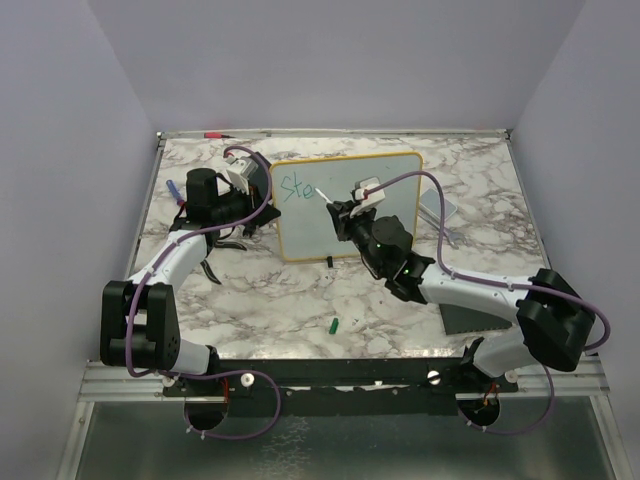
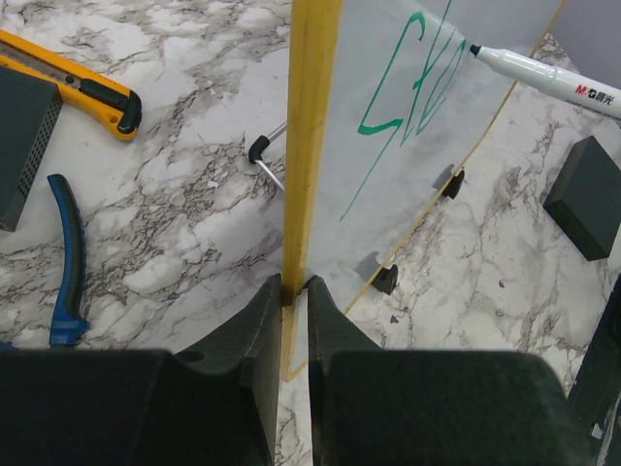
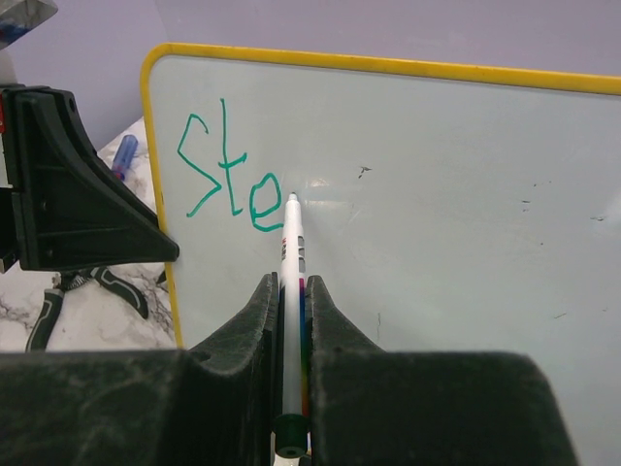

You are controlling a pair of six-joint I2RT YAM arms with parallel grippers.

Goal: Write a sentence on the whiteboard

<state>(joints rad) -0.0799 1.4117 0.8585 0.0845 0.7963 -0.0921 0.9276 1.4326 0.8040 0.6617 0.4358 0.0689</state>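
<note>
The whiteboard (image 1: 350, 205) with a yellow frame stands upright on two black feet. Green letters "Ste" (image 3: 223, 180) are on its upper left and show in the top view (image 1: 296, 187). My left gripper (image 2: 294, 288) is shut on the board's yellow side edge (image 2: 310, 136), holding it from the left. My right gripper (image 3: 291, 291) is shut on a white marker (image 3: 292, 291), whose tip touches the board just right of the "e". The marker also shows in the left wrist view (image 2: 548, 76) and in the top view (image 1: 326, 195).
A green marker cap (image 1: 334, 324) lies on the marble table near the front. A yellow utility knife (image 2: 73, 83), blue-handled pliers (image 2: 68, 267) and a black pad (image 2: 585, 197) lie around the board. Another black pad (image 1: 470, 318) lies under the right arm.
</note>
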